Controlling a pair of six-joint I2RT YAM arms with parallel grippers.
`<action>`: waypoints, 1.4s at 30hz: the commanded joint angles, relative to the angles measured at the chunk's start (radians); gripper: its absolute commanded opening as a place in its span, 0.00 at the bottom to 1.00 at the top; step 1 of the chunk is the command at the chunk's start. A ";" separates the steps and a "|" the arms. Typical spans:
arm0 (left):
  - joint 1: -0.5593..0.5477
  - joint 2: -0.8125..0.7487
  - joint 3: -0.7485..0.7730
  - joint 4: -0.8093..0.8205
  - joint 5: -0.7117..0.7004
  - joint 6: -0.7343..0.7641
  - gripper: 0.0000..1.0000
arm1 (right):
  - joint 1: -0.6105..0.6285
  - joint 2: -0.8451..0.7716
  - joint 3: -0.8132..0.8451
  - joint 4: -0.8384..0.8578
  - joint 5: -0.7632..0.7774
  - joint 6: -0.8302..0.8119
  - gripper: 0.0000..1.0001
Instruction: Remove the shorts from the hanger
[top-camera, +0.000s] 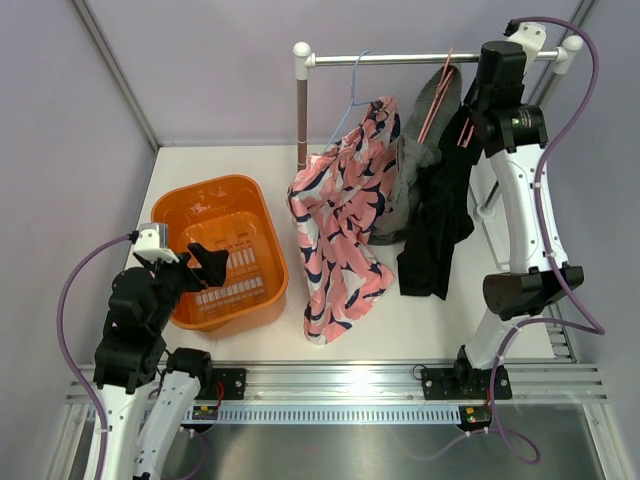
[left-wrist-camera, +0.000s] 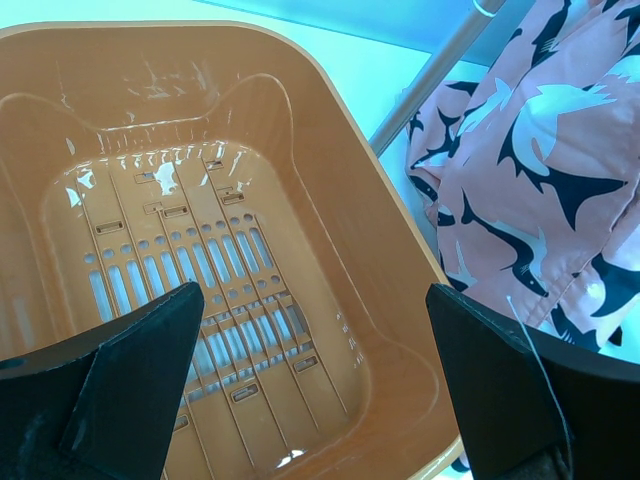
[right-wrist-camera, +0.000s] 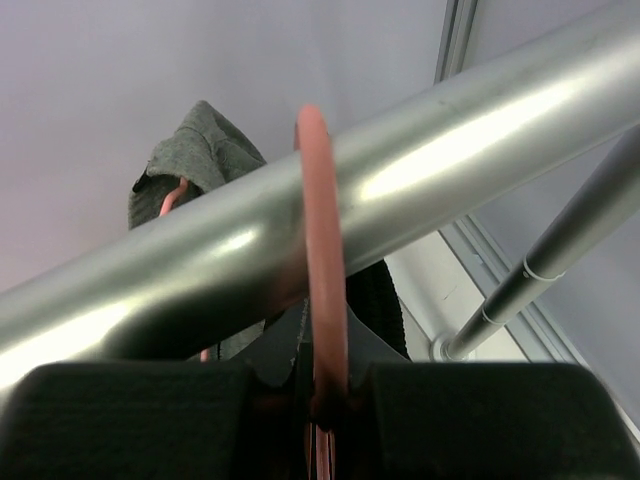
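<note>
Black shorts (top-camera: 437, 225) hang from the right end of the rail (top-camera: 400, 58), draped down until their lower hem reaches close to the counter (top-camera: 430, 320). Their pink hanger (right-wrist-camera: 322, 230) hooks over the rail, and the right gripper (right-wrist-camera: 320, 410) is raised to just under the rail with its jaws closed on the stem of that hook, one on each side.

Left of the shorts along the rail hangs a grey garment (top-camera: 410, 175) on a second pink hanger. Further left, near the left end of the rail, a pink garment with a dark and white pattern (top-camera: 340, 220) hangs from a thin blue wire hanger (top-camera: 352, 85). Its lower edge trails low toward the counter. The three pieces of clothing touch or overlap one another.

The rail is a shiny metal tube with white end caps. A brown upright post (top-camera: 302, 115) stands under its left end.

Below and to the left of the rail, an orange basket (top-camera: 215, 183) with a slotted floor sits on the white counter. The left gripper (top-camera: 200, 262) hovers over the basket's near side, jaws spread wide and holding nothing.

Pale lilac walls (top-camera: 200, 60) close in the space behind the rail and to both sides. A metal track (top-camera: 340, 385) runs along the counter's near edge, carrying both arm bases.
</note>
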 joint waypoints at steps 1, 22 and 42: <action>-0.004 0.006 -0.004 0.031 0.001 0.007 0.99 | -0.007 -0.083 0.043 0.008 -0.045 0.000 0.00; -0.004 0.017 -0.009 0.055 0.080 0.023 0.99 | -0.008 -0.398 -0.242 -0.013 -0.232 0.029 0.00; -0.328 0.334 0.195 0.230 0.269 0.009 0.98 | -0.005 -0.936 -0.623 -0.199 -0.952 0.069 0.00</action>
